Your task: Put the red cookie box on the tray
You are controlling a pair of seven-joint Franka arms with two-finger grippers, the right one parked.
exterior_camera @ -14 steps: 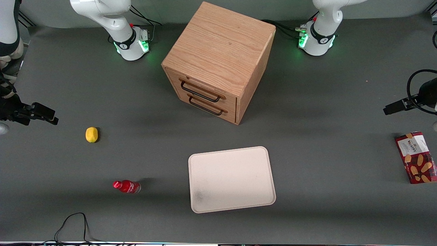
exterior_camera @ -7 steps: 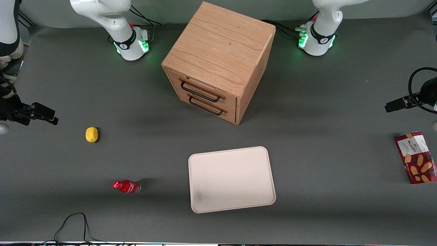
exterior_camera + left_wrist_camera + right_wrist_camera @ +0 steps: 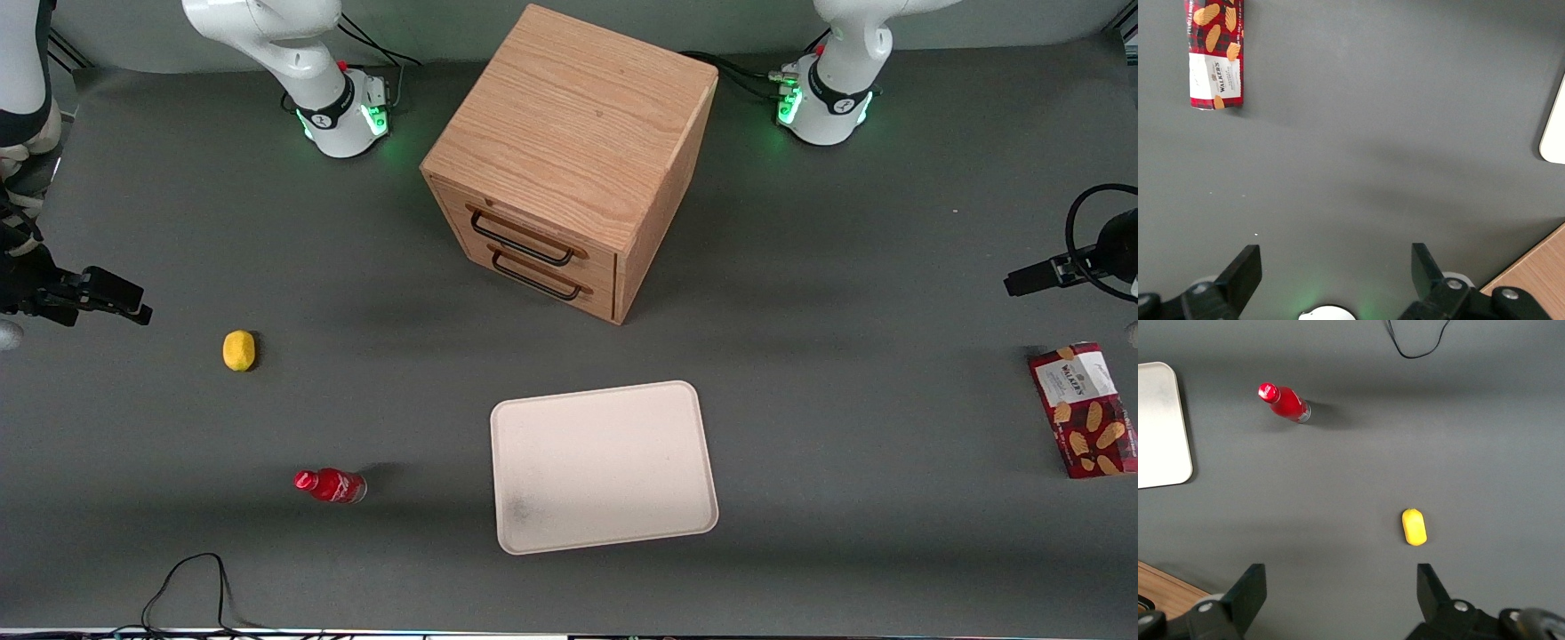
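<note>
Red cookie box (image 3: 1085, 410), labelled "WALKERS" on its white panel, lies flat on the table at the working arm's end, well apart from the tray (image 3: 603, 465). Your gripper (image 3: 1333, 263) hovers above bare table near the box, fingers spread wide and holding nothing. You are in the approach step; next, bring it down over the box and close.

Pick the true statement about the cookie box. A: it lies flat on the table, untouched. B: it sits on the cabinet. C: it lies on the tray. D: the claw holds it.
A: the cookie box lies flat on the table, apart from the tray, while the open claw hangs above bare table.
</note>
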